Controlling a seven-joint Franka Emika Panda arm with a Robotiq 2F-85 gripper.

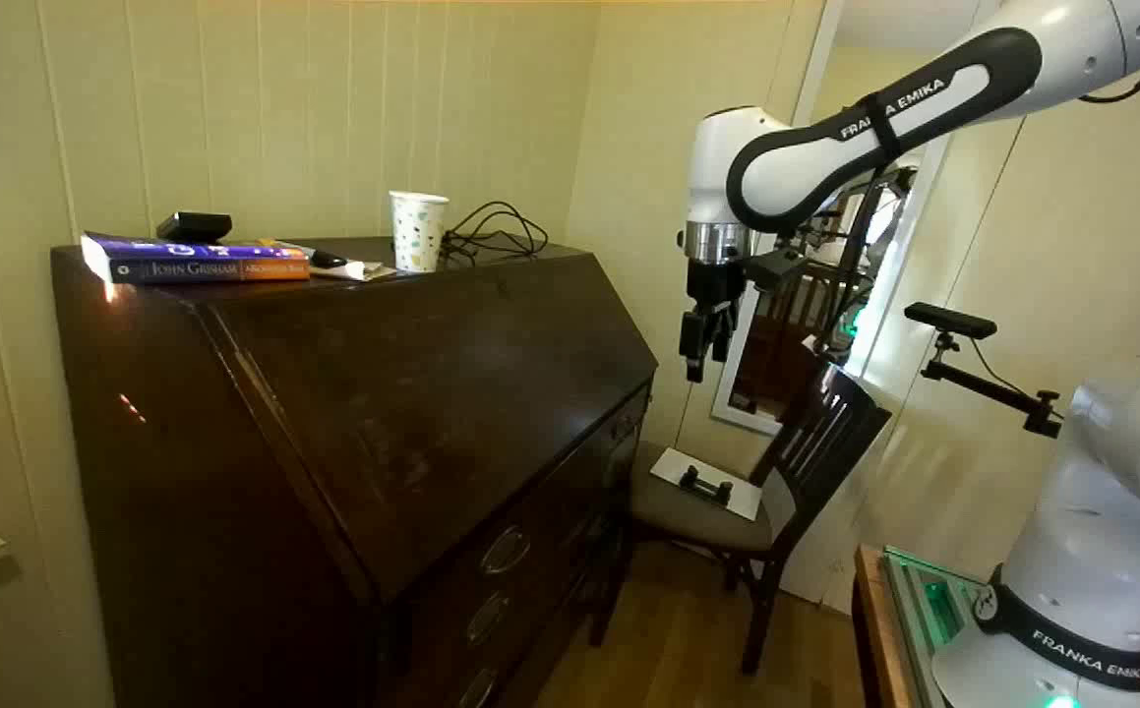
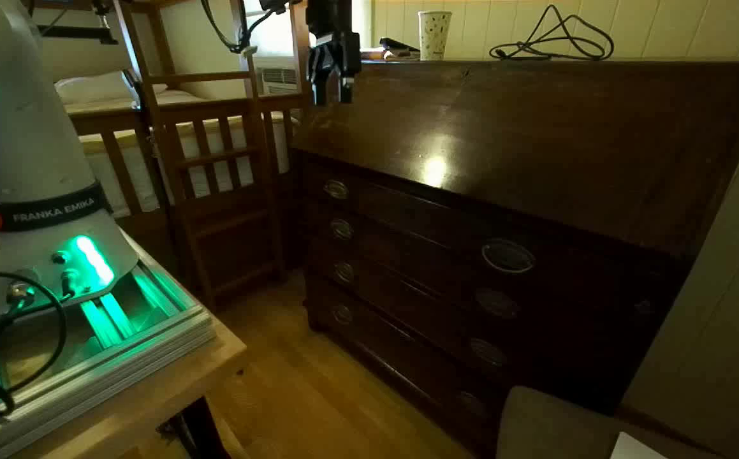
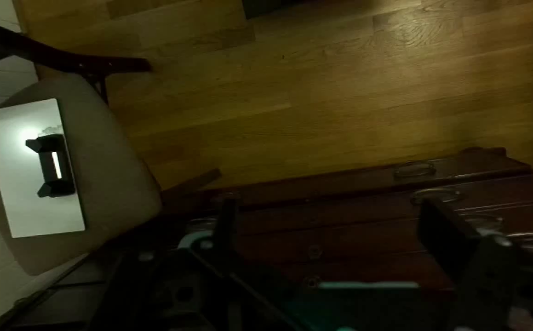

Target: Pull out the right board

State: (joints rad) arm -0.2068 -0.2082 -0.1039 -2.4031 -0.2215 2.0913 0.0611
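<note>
Brown desk (image 1: 471,393), cup (image 1: 419,232) atop, chair (image 1: 692,516) nearby

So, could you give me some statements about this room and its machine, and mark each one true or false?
1. A patterned cup stands on top of the desk. True.
2. The gripper is clutching the patterned cup. False: the gripper is open and holds nothing.
3. The drawers of the desk are pulled far out. False: the drawers look shut.
4. The slanted lid of the desk is closed. True.
5. The John Grisham book lies on the chair. False: the book is on top of the desk; a white panel lies on the chair.
6. In an exterior view, a mirror shows behind the chair. True.
</note>
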